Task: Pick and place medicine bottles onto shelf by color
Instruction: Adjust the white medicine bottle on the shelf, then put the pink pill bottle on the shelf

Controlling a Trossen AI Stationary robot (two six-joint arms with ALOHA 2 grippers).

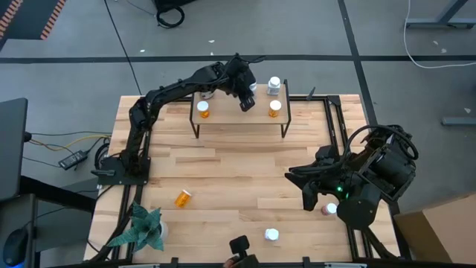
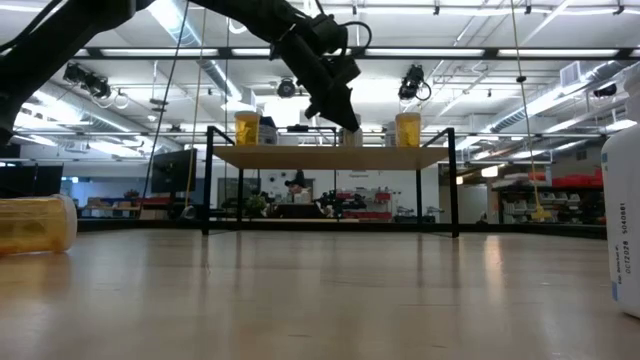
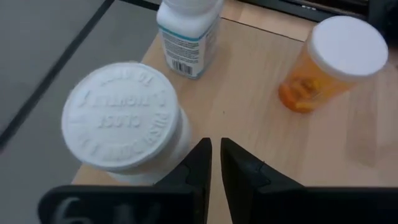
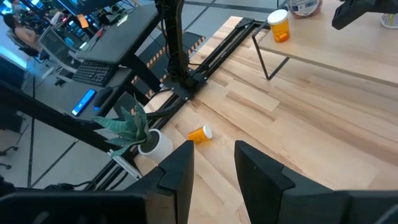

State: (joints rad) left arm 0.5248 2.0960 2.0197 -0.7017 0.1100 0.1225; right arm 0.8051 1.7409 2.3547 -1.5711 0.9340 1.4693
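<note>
Left pincer (image 1: 246,103): it hangs over the middle of the shelf (image 1: 238,126), near the back edge. In its wrist view the two fingers (image 3: 200,163) stand almost together with only a thin slit between them and nothing held, so it reads as clenched and empty. Just beside the fingertips stands a white-capped bottle (image 3: 121,121), upright on the shelf board. Further along the board are a white labelled bottle (image 3: 186,34) and an orange bottle (image 3: 326,65).

Shelf contents from above: one orange bottle at the left end (image 1: 202,109), another orange one at the right end (image 1: 275,109), a white bottle behind it at the back right (image 1: 274,85), and a bottle partly hidden under the left arm.

Right pincer (image 1: 309,195): it is held over the right side of the worktop (image 1: 223,167), fingers parted, carrying nothing. A white-capped bottle (image 1: 329,209) sits near it, partly hidden.

Remaining on the worktop: an orange bottle lying on its side (image 1: 183,198) at front left near the plant (image 1: 141,229), and a white bottle (image 1: 271,235) at the front edge.

Judgement: the step in hand appears to be the end of a placement on the shelf. The next move calls for lifting the left pincer clear without knocking the adjacent white-capped bottle, then opening over one of the bottles not yet shelved.
</note>
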